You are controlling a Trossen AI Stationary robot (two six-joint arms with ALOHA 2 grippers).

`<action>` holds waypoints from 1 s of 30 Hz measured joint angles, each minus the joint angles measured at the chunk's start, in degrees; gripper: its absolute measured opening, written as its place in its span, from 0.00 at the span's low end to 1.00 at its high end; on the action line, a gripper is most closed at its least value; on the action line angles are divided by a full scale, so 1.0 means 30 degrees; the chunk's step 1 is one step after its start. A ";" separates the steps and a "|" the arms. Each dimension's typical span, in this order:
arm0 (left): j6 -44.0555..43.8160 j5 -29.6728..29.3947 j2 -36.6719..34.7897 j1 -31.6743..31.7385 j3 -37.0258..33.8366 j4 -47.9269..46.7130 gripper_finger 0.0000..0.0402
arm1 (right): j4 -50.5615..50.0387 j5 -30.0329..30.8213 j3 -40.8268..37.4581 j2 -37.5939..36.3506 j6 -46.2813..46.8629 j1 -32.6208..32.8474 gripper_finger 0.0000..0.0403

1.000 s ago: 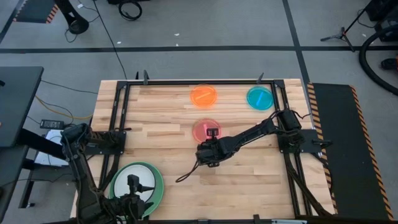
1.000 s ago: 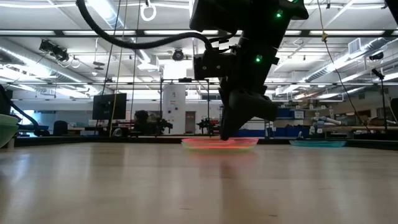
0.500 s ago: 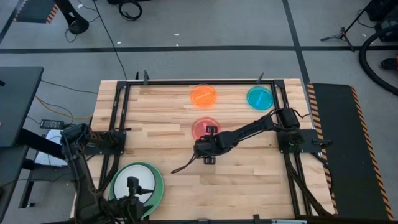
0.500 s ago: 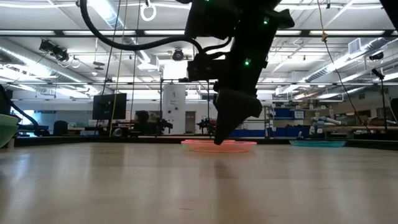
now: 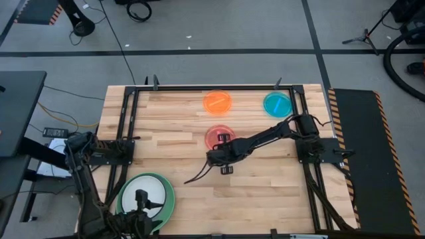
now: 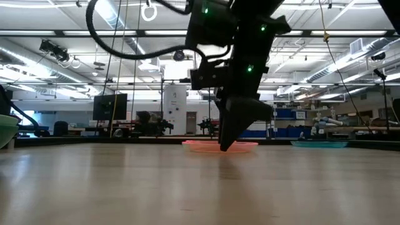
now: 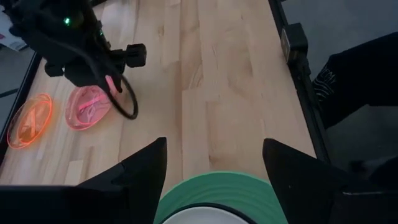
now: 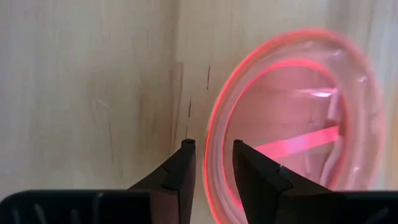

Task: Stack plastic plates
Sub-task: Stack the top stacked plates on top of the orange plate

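Right arm stretched from the right edge toward worktop centre; right tool (image 8: 210, 163) low at the surface, fingers narrowly apart. Left arm folded at the near-left corner; left tool (image 7: 214, 163) spread wide.

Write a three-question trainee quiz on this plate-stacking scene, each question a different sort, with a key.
1. True or false: the right pincer has lifted the pink plate clear of the table.
2. Which small plate lies nearest the table's far right corner? A) the orange plate B) the cyan plate C) the pink plate
3. Fill in: the left pincer hangs over the white plate lying on a ____ plate.

Key: 1 false, the plate lies flat, its rim between the slightly parted fingers; 2 B; 3 green.
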 joint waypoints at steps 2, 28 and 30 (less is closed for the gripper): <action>-0.0018 0.0007 0.0000 -0.0023 0.0000 0.0078 0.67 | 0.0026 -0.0821 0.0000 0.0266 0.0011 -0.0245 0.28; 0.5387 -0.1836 0.1308 0.0381 0.0007 0.5685 0.67 | -0.0447 0.0223 0.0046 0.0105 -0.5838 -0.1162 0.02; 0.5387 -0.1727 0.1421 0.0938 0.0007 0.5062 0.67 | -0.1034 0.0864 0.0405 -0.0448 -0.6050 -0.1418 0.02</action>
